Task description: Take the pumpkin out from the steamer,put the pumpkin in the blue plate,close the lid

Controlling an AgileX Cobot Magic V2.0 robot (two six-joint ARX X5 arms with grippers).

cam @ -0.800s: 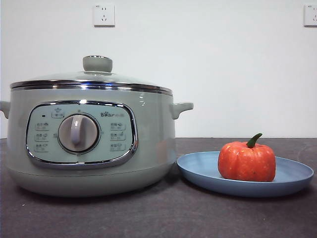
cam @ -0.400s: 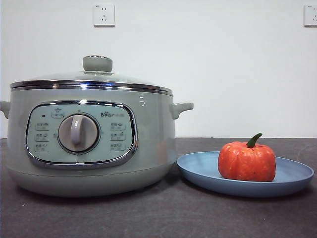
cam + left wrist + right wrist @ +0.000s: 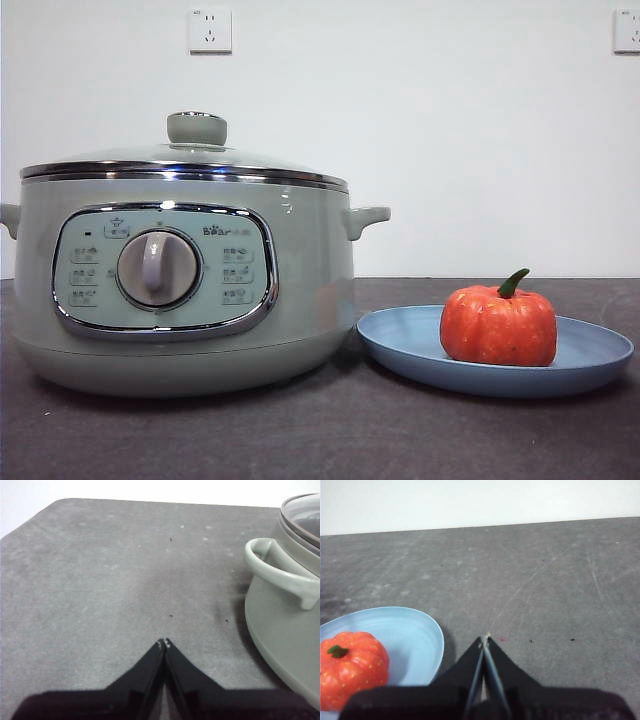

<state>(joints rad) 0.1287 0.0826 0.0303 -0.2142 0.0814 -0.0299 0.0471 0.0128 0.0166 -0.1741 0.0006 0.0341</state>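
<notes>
While both arms wait off to the sides, the pumpkin (image 3: pixel 498 325) sits upright in the blue plate (image 3: pixel 400 345), its curved green stem pointing up. In the front view the plate lies on the dark grey tabletop (image 3: pixel 320 435) toward the right edge, and its near rim comes right up beside the steamer (image 3: pixel 300 260) (whether the two touch cannot be told).

The steamer stands toward the left edge of the tabletop, with its control panel and dial facing the front camera. The lid (image 3: pixel 185 160) is seated on the steamer's chrome rim, knob on top, level all the way round.

The left gripper (image 3: pixel 165 642) hangs over bare tabletop with its jaws pressed together at the tips and nothing between them. The left wrist view shows one of the steamer's side handles (image 3: pixel 277 572) and a slice of the lid's glass; the gripper is well apart from both.

The right gripper (image 3: pixel 485 638) is likewise pinched closed and empty, over bare tabletop just beside the plate's rim. From that wrist view the pumpkin rests on the blue plate, apart from the jaws, and nothing touches it.

Two white wall sockets (image 3: pixel 210 30) show on the pale wall behind the table.
</notes>
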